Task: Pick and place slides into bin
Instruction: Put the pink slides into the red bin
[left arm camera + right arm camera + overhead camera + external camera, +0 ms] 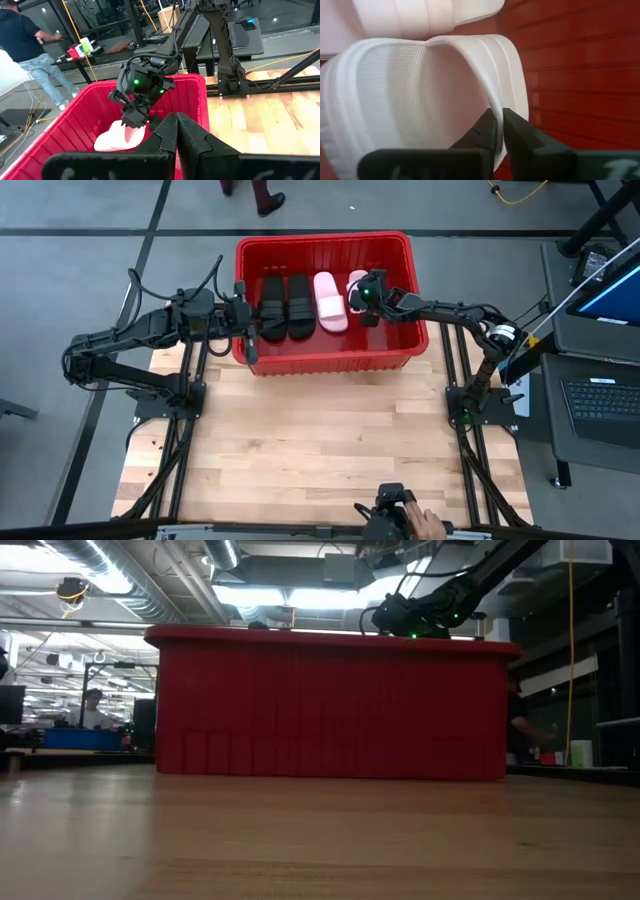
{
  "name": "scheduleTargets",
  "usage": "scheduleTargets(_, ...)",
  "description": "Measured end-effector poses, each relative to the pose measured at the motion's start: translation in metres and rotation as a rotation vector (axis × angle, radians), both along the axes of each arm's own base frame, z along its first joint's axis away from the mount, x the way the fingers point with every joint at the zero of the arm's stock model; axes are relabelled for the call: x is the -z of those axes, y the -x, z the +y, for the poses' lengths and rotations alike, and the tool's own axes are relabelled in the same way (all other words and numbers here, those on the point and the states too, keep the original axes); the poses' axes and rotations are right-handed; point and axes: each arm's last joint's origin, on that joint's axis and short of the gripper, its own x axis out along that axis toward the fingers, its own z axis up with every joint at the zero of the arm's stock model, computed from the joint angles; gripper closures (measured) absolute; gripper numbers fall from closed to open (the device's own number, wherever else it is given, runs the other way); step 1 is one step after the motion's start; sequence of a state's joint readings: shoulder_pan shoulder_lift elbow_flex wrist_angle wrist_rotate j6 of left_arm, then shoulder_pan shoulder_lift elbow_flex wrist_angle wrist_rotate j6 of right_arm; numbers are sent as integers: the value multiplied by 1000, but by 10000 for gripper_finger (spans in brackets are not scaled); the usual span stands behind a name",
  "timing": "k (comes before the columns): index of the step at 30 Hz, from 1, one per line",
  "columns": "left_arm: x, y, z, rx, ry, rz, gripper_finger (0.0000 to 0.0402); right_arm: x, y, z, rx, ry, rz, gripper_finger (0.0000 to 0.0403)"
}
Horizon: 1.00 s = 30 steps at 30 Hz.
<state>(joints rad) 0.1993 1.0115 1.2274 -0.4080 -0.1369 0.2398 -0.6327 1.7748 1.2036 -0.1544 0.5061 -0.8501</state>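
Note:
The red bin (325,355) stands at the table's far edge; its front wall fills the low view (330,705). In it lie two black slides (285,307) side by side and one pale pink slide (330,302). My right gripper (363,298) is inside the bin at its right end, shut on the second pale pink slide (410,85), which also shows in the left wrist view (117,137). My left gripper (175,127) is shut and empty, at the bin's left wall (247,325) beside the black slides. My right gripper pinches a thin curved ribbed edge of the pale pink slide (495,102) between its two fingers; it looks like the strap's edge. The fingers slant down from above. The slide hangs tilted below them inside the bin; whether its lower end touches the floor, I cannot tell.
Bare wooden tabletop (320,440) lies in front of the bin. A person's hand (425,525) is at the table's near edge. A laptop (600,400) and stands are off the table's right side. A person (22,45) stands in the room beyond.

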Motion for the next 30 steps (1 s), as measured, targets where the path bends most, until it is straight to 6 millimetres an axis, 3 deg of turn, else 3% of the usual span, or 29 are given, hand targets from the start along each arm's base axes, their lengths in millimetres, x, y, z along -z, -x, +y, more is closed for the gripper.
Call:
scheduleTargets(4,0,0,0,-2,16,-5,399,1,0,1,-7,-19,3,357)
scheduleTargets(16,0,0,0,-3,20,-6,400,5,1,4,-11,-108,-55,363)
scheduleTargets(25,0,0,0,-7,42,-12,400,6,0,5,-52,-168,-93,318)
scheduleTargets(30,1,0,0,-7,45,-9,400,11,5,8,-47,-183,5,298)
